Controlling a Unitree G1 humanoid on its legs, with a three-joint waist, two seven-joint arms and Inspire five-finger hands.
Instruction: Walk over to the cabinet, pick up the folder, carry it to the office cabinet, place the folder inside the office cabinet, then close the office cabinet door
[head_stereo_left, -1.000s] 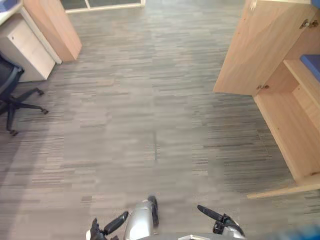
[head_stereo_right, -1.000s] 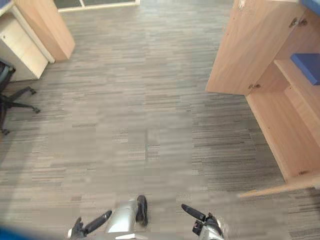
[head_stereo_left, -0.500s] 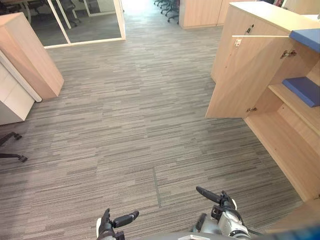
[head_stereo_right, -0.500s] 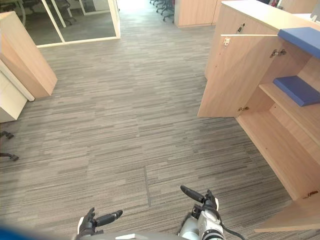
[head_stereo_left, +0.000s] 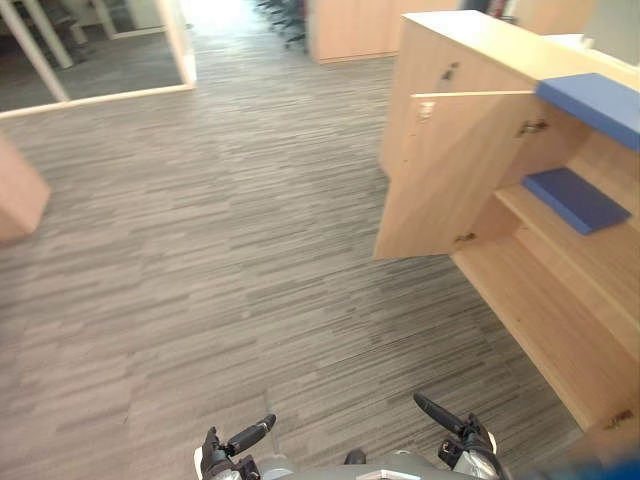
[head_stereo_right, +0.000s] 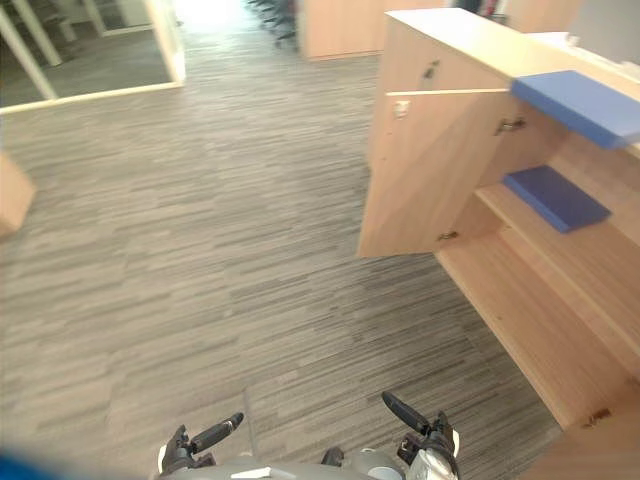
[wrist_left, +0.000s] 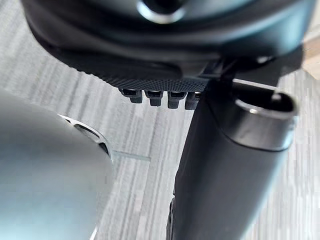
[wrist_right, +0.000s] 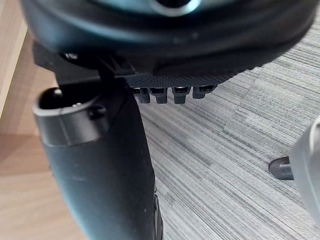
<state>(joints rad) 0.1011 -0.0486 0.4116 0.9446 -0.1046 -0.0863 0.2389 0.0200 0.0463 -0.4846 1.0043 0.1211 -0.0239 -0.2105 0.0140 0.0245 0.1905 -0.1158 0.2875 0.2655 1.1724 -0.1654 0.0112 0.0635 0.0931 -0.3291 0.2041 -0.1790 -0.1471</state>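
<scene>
View now nearer office cabinet (head_stereo_left: 450, 170)

We see the office cabinet (head_stereo_left: 478, 45) at the right with its door (head_stereo_left: 450, 170) swung wide open over the grey striped carpet (head_stereo_left: 230, 250). A flat blue folder (head_stereo_left: 575, 198) lies on the middle shelf inside, and a second flat blue item (head_stereo_left: 592, 100) lies on the cabinet's top above it. The bottom shelf (head_stereo_left: 545, 320) is bare wood. At the lower edge, our left hand (head_stereo_left: 240, 440) and right hand (head_stereo_left: 465, 437) hang low over the carpet, well apart from the cabinet, fingers straight and holding nothing. A glass partition (head_stereo_left: 95, 45) stands far back on the left.
</scene>
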